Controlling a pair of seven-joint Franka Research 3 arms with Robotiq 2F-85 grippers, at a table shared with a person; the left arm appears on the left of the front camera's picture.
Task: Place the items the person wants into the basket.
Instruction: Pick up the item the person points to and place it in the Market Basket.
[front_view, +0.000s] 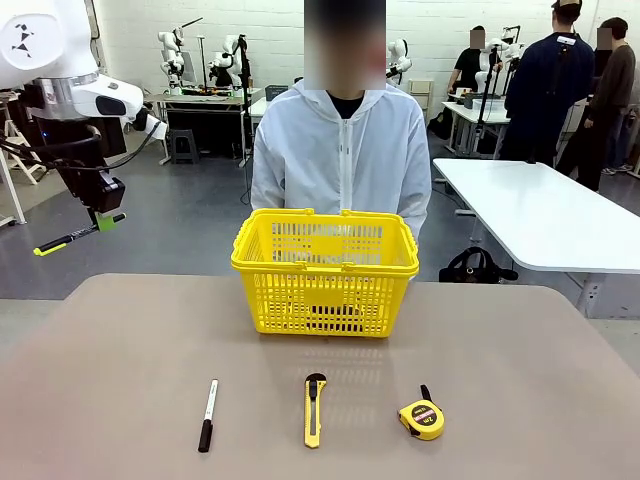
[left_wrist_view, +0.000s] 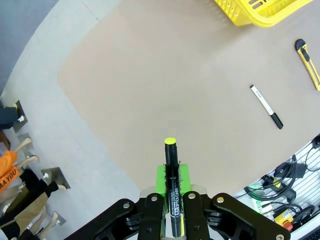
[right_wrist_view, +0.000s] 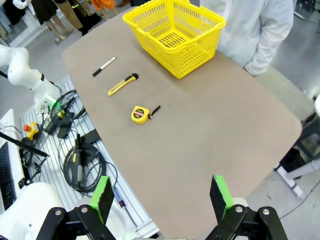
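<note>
Near row on the smooth tan table (front_view: 100, 350): slim white-barrelled marker with a black cap (front_view: 208, 415) on the left, yellow-and-black utility knife (front_view: 314, 409) in the middle, chunky yellow tape measure (front_view: 421, 417) on the right. The right gripper (right_wrist_view: 161, 192) hangs high, green pads wide apart, empty. Up on the left, the left gripper (front_view: 108, 220) is clamped on a thin black pen with a yellow tip (front_view: 70, 239), tip poking past the pads. Farther back is the bright yellow lattice plastic basket (front_view: 325, 275), with the person in a white hooded jacket (front_view: 340, 160) right behind.
</note>
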